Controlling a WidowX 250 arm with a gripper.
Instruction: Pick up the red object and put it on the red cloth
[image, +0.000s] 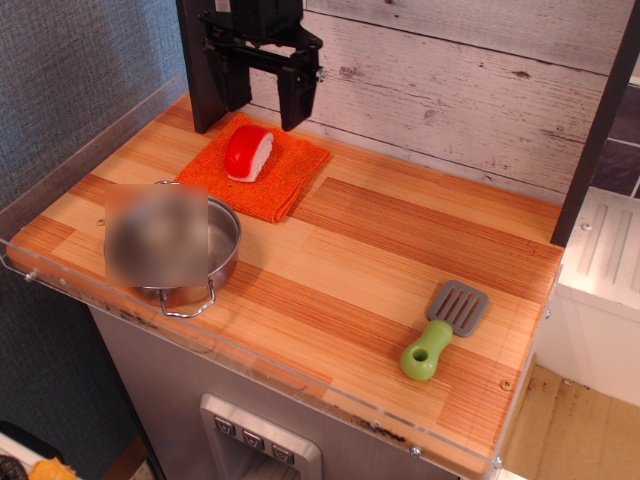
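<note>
The red object, a glossy red-topped toy block with a white base, lies on its side on the red cloth at the back left of the wooden counter. My gripper hangs above and just behind it, open and empty, its two black fingers spread apart and clear of the block.
A steel pot with wire handles stands at the front left, partly blurred. A spatula with a grey head and green handle lies at the front right. A plank wall runs behind the counter, and a clear guard rims its front and left edges.
</note>
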